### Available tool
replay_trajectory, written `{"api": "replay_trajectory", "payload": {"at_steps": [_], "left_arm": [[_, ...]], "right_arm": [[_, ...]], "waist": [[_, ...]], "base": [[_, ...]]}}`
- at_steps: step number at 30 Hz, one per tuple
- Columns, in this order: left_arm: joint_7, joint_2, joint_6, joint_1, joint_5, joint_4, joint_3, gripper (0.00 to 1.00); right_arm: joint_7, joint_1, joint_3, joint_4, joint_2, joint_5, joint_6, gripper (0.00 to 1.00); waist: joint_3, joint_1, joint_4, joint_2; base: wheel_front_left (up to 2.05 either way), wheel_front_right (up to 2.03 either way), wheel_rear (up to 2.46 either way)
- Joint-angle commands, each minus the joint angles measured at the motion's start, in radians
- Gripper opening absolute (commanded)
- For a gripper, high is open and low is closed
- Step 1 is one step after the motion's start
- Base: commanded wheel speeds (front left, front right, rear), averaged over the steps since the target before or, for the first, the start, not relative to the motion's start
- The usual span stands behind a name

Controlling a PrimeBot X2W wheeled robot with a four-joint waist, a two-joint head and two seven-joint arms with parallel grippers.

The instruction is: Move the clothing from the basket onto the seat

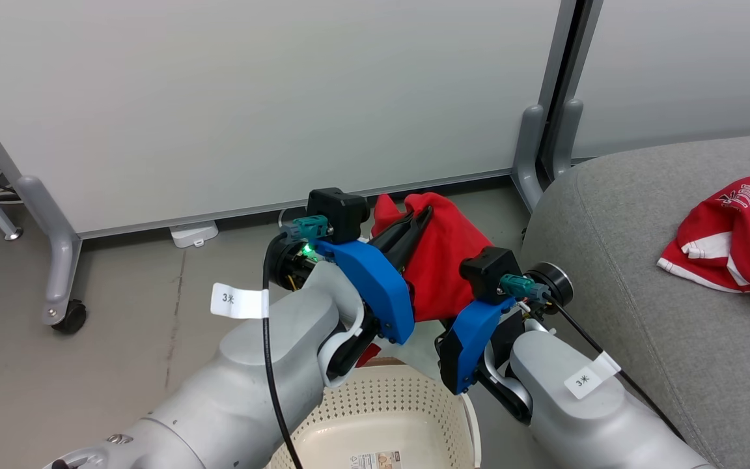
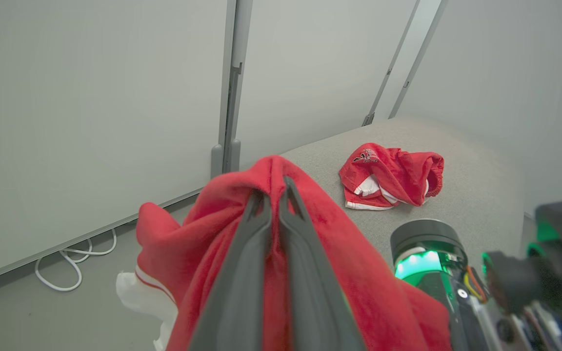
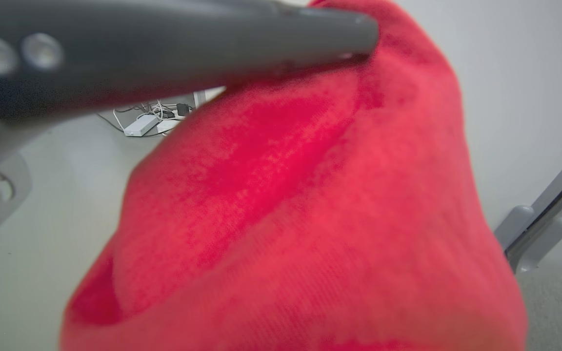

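My left gripper (image 1: 422,215) (image 2: 275,190) is shut on a red garment (image 1: 443,260) (image 2: 203,229), which hangs from its fingertips above the cream perforated basket (image 1: 375,397). My right gripper (image 1: 463,326) reaches into the hanging fabric from the right. Its fingers are buried in the red cloth (image 3: 310,195), which crowds the right wrist view under a left finger (image 3: 212,34). Another red garment with white trim and lettering (image 1: 733,241) (image 2: 391,175) lies crumpled on the light-grey seat (image 1: 642,260) (image 2: 476,195), to the right of both grippers.
White partition panels on grey feet stand behind, one with a caster (image 1: 69,319). A white box (image 1: 194,233) and a looped white cable (image 2: 71,263) lie on the grey floor by the panels. The sofa's rounded edge is close to my right arm.
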Motion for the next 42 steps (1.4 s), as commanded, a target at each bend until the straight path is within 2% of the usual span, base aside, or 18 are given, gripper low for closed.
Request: {"api": "replay_trajectory", "payload": {"at_steps": [1, 3, 4, 5, 6, 13, 16, 19, 24, 32, 38, 42], "left_arm": [[-0.007, 0.006, -0.002, -0.012, -0.003, 0.003, -0.004, 0.00], [-0.009, 0.008, -0.002, -0.013, -0.004, 0.005, -0.005, 0.00], [-0.011, 0.009, -0.002, -0.016, 0.002, 0.007, -0.005, 0.26], [-0.012, 0.009, -0.002, -0.018, 0.006, 0.009, -0.005, 0.60], [-0.013, 0.010, -0.002, -0.019, 0.012, 0.011, -0.005, 1.00], [-0.025, 0.036, -0.002, 0.005, 0.048, -0.001, 0.013, 1.00], [-0.026, 0.055, -0.002, 0.031, 0.076, -0.020, 0.058, 1.00], [-0.026, 0.080, -0.002, 0.087, 0.120, -0.051, 0.131, 1.00], [-0.027, 0.129, 0.024, 0.212, 0.223, -0.137, 0.284, 1.00], [-0.027, 0.204, 0.059, 0.481, 0.445, -0.322, 0.536, 1.00], [-0.027, 0.214, 0.061, 0.652, 0.592, -0.428, 0.706, 1.00], [-0.027, 0.193, 0.049, 0.739, 0.674, -0.484, 0.809, 1.00]], "right_arm": [[-0.005, 0.005, -0.002, -0.006, -0.001, -0.008, 0.000, 0.00], [-0.006, 0.007, -0.001, -0.008, -0.001, -0.009, 0.000, 0.00], [-0.006, 0.007, -0.002, -0.009, -0.001, -0.010, 0.000, 0.00], [-0.006, 0.007, -0.002, -0.010, -0.001, -0.012, 0.000, 0.00], [-0.006, 0.008, -0.003, -0.011, -0.001, -0.014, 0.000, 0.00], [-0.006, 0.009, -0.011, -0.021, -0.001, -0.026, 0.000, 0.00], [-0.006, 0.009, -0.022, -0.025, -0.001, -0.037, 0.000, 0.00], [-0.005, 0.015, -0.038, -0.028, -0.001, -0.051, 0.000, 0.00], [-0.005, 0.025, -0.071, -0.037, -0.001, -0.078, 0.000, 0.00], [-0.005, 0.041, -0.132, -0.056, -0.001, -0.128, 0.000, 0.00], [-0.005, 0.058, -0.171, -0.072, -0.001, -0.154, 0.000, 0.00], [-0.005, 0.067, -0.186, -0.081, -0.001, -0.164, 0.000, 0.00]], "waist": [[0.000, 0.0000, -0.001, 0.0000], [-0.001, 0.0000, -0.003, 0.0000], [-0.001, 0.0000, -0.003, 0.0000], [-0.001, 0.0000, -0.003, 0.0000], [-0.001, 0.0000, -0.003, 0.0000], [-0.002, 0.0000, -0.005, 0.0000], [-0.001, 0.0000, -0.002, 0.0000], [0.000, 0.0000, 0.002, 0.0000], [0.005, 0.0000, 0.006, 0.0000], [0.012, 0.0000, 0.008, 0.0000], [0.012, 0.0000, 0.003, 0.0000], [0.011, 0.0000, -0.002, 0.0000]], "base": [[0.00, 0.00, 0.00], [0.00, 0.00, 0.00], [0.00, 0.00, 0.00], [0.00, 0.00, 0.00], [0.00, 0.00, 0.00], [0.00, 0.00, 0.00], [0.00, 0.00, 0.00], [0.00, 0.00, 0.00], [0.00, 0.00, 0.00], [0.00, 0.00, 0.00], [0.00, 0.00, 0.00], [0.00, 0.00, 0.00]]}}
